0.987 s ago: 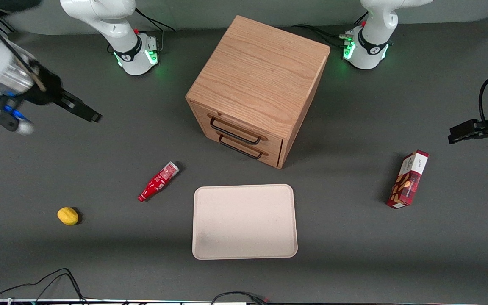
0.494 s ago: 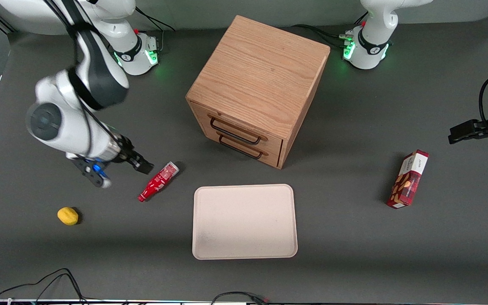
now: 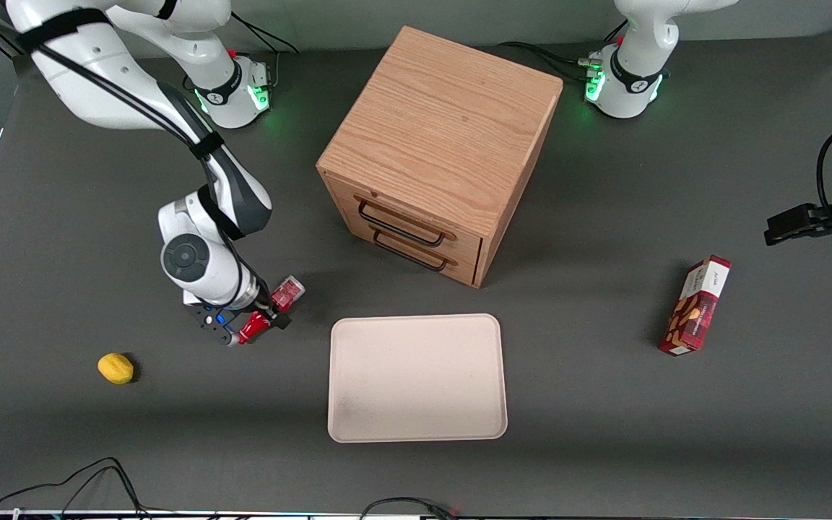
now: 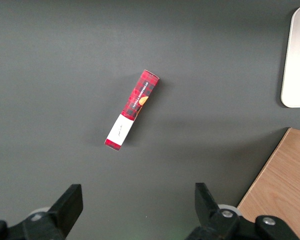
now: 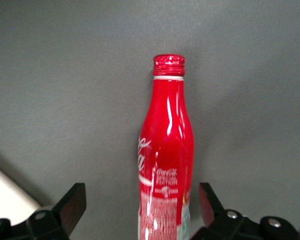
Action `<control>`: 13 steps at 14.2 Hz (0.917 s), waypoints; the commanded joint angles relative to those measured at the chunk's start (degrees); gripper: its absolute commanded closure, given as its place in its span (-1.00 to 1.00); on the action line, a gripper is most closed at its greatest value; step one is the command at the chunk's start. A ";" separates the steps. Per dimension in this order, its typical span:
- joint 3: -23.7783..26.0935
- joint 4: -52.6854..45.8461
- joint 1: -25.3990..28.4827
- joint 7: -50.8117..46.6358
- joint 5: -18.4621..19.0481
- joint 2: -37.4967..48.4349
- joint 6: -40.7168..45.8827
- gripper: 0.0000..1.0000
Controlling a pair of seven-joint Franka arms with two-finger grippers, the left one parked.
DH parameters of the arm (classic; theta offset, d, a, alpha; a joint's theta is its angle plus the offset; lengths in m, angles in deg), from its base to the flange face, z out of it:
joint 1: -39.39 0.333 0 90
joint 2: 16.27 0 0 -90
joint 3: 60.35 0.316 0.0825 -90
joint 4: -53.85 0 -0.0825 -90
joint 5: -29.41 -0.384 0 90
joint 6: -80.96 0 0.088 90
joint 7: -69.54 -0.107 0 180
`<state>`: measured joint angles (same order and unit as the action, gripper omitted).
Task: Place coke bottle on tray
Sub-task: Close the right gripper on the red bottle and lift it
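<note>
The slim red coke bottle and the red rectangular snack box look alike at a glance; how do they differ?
The slim red coke bottle is round and contoured; the red rectangular snack box is flat-sided. The open gripper straddles the bottle; the box lies untouched toward the parked arm's end. Both lie on the table.

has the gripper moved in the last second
Yes. The gripper has swung in from the working arm's end of the table, toward the tray, and now straddles the coke bottle, fingers open.

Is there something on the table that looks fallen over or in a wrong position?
Yes. The coke bottle lies on its side on the table instead of standing, beside the tray. The gripper is over it with open jaws on either side. The snack box also lies flat.
</note>
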<state>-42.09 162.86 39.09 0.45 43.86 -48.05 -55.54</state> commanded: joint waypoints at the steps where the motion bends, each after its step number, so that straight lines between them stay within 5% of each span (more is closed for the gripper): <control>1: -0.15 0.50 0.04 -3.76 3.47 -2.05 -3.85 -1.00; 3: -0.41 0.68 -0.05 -3.76 3.74 -3.20 -5.35 -1.00; 4: -0.41 0.85 -0.05 -3.76 5.92 -3.55 -5.96 -0.45; 5: -0.41 1.03 -0.23 -3.76 7.50 -4.08 -6.06 0.65; 6: -0.41 1.03 -0.23 -3.68 7.95 -4.43 -6.06 1.00; 13: -0.06 -0.19 -0.14 -2.27 8.14 -2.42 -3.09 1.00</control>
<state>-42.62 163.25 39.05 -1.18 50.16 -52.47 -60.62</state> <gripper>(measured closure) 0.449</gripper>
